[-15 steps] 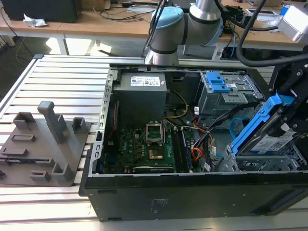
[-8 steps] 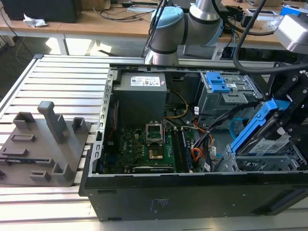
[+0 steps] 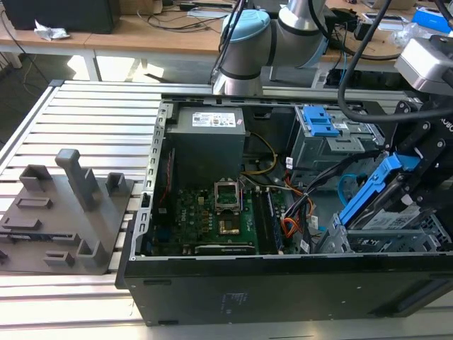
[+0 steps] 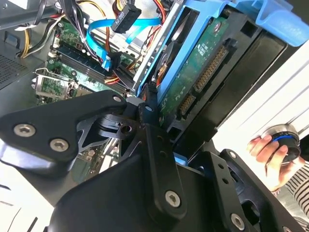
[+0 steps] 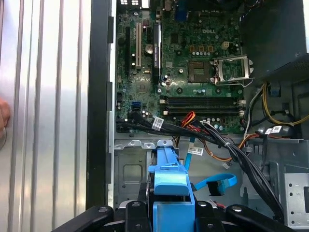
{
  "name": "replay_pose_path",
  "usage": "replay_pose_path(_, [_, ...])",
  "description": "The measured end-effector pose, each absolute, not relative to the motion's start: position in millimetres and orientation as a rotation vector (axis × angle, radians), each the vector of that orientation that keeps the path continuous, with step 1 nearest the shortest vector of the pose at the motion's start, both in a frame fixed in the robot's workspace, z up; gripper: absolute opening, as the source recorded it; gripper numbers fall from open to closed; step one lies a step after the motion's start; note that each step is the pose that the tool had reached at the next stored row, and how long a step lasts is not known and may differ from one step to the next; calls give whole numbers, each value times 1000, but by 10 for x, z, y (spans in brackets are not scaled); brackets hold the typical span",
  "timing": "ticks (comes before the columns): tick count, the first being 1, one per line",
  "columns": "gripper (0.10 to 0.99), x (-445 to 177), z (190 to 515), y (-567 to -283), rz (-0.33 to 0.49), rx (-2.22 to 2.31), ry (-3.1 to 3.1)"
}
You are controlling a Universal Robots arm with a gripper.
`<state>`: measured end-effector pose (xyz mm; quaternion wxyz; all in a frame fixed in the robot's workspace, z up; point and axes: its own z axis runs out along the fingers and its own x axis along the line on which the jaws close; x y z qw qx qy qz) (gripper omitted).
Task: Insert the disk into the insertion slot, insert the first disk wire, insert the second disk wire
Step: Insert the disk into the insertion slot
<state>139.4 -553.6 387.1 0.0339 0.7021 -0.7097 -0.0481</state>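
- The gripper [image 5: 170, 207] is clamped on the disk [image 3: 369, 195] by its blue frame. The disk hangs tilted, low end over the slot [image 3: 417, 241], at the exterior view's right end of the open computer case [image 3: 248, 297]. It's not seated yet.
- Biggest worry, to my eye, is that tilt. If the low edge meets the slot's sheet-metal lip off-square, the frame could jam or twist in the grip instead of sliding.
- Look at the light-blue cable [image 5: 215, 182]: its loop lies just beside the blue frame, near the slot's mouth. It could get trapped under the disk and pinched or kinked.
- The black cables [image 5: 231, 150] run right past the cage too, and a snag there could tug plugs off the motherboard [image 5: 193, 72].
- The orange and red wires [image 5: 188, 118] sit between the motherboard and the cage. In the second wrist view the disk's connector edge looks bare, so those pins are exposed to a knock.
- The grip seems to be on the frame's edge only, so a hard nudge might pop the disk loose.
- A person's hand [image 4: 268, 150] sits just outside the case, over the tabletop [image 3: 85, 113] and near the arm. A swing that way could strike it.
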Motion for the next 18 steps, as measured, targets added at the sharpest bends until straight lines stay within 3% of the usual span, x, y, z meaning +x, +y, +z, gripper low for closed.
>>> replay_pose_path(15, [361, 1393, 3799, -5536, -148, 2159, -2183])
replay_pose_path(18, [431, 1393, 3794, -5536, -148, 2159, -2183])
